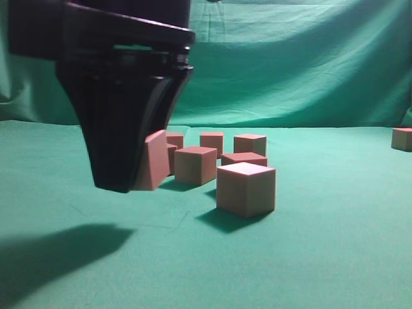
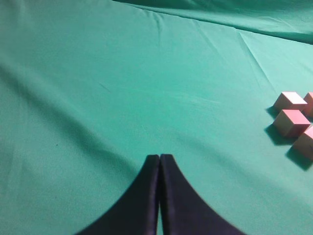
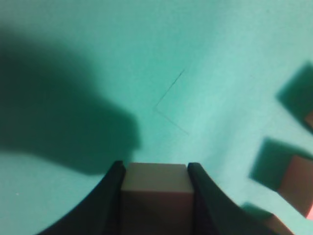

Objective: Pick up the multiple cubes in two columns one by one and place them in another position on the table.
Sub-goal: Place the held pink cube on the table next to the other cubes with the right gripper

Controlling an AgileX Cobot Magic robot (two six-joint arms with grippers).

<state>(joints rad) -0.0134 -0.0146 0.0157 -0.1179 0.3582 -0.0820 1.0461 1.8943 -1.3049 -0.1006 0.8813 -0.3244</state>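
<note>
Overhead, the black right gripper (image 1: 129,174) hangs fingers-down at near left above the wrinkled green cloth table (image 1: 335,257), pinching one small pinkish-red matte cube (image 3: 154,183), tilted, off the surface. Remaining cubes (image 1: 219,164) cluster just right of it; one sits far right. Left gripper (image 2: 160,161): fingers pressed together, low over bare cloth.

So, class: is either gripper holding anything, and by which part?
The right gripper clamps one cube by two opposite side faces. The left gripper is shut, holding nothing.
</note>
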